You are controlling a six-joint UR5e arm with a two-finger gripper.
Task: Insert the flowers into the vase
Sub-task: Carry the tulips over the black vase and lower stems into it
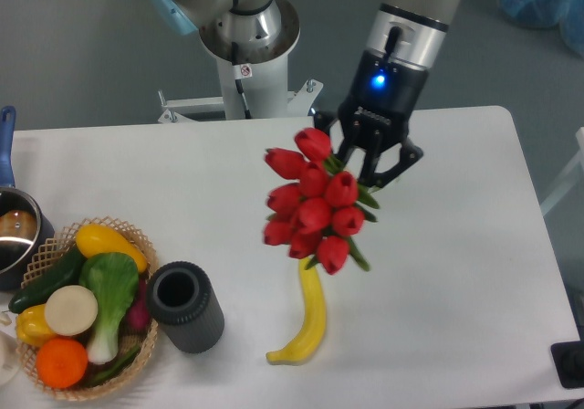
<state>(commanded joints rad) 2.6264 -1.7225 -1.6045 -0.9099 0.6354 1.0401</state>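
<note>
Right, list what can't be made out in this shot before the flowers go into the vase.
- Stems of the flowers: hidden behind the blooms and inside the gripper.
- Top of the banana: covered by the hanging blooms.
- Inside of the vase: mouth too dark to tell depth or contents.
- Steel pot: cut off by the left edge.
- Lower layers of the basket: buried under produce.
</note>
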